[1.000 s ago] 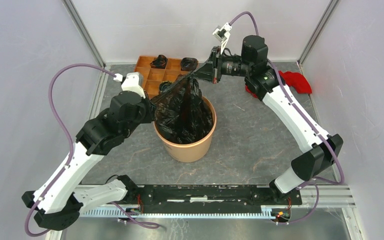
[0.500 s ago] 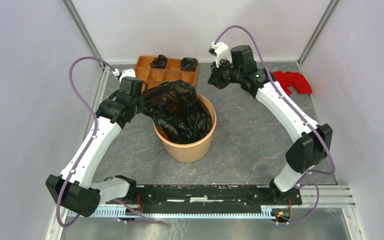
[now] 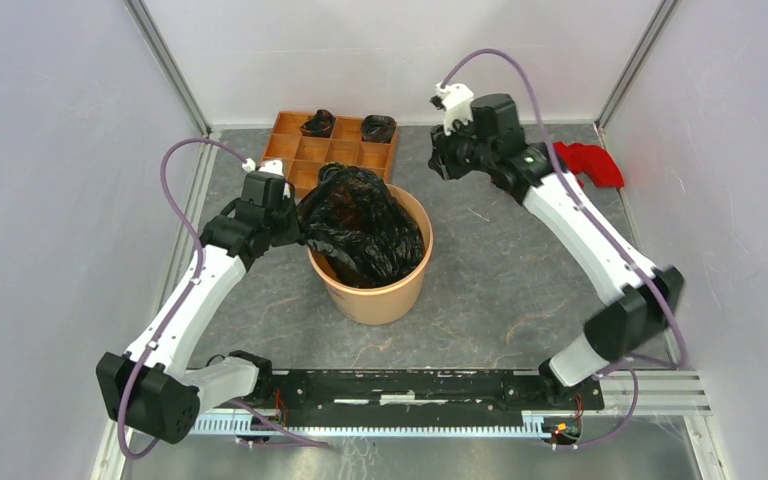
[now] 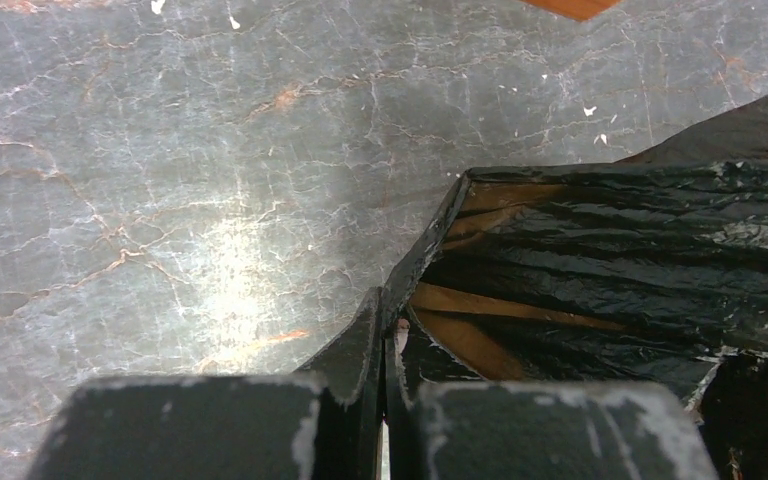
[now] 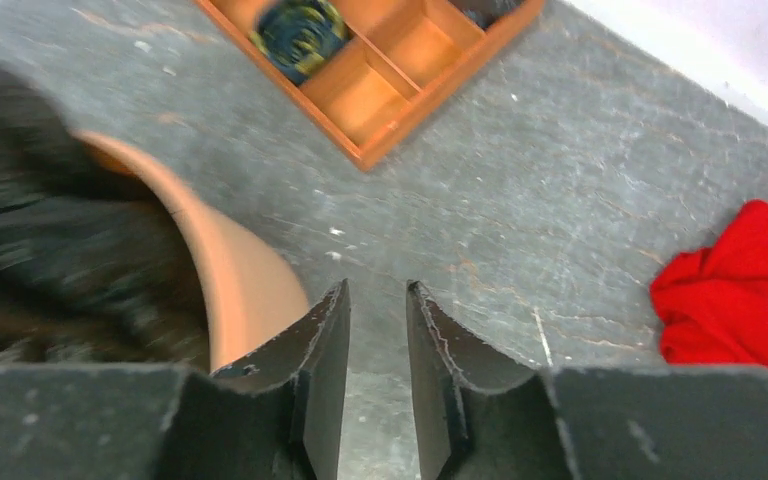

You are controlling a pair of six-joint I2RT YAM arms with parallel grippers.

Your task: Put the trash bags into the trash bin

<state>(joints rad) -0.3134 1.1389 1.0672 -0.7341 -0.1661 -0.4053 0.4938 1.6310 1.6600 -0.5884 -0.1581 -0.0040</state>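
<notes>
A glossy black trash bag (image 3: 360,222) sits bunched in the peach-orange trash bin (image 3: 372,296) at the table's middle, its top heaped over the bin's far left rim. My left gripper (image 3: 298,216) is shut on the bag's edge at that rim; the left wrist view shows the film (image 4: 600,260) pinched between the closed jaws (image 4: 384,318). My right gripper (image 3: 433,160) is open and empty, behind and right of the bin. The right wrist view shows its parted jaws (image 5: 377,300) over bare table, with the bin wall (image 5: 240,280) at left.
An orange-brown wooden tray (image 3: 293,155) of compartments stands behind the bin and holds small rolled black bundles (image 3: 377,127). A red cloth (image 3: 590,163) lies at the far right. Metal frame posts stand at both back corners.
My right gripper has let go of the bag's top and drawn back to the right. The stretched bag has dropped into a heap on the bin. My left gripper has lowered beside the rim.
</notes>
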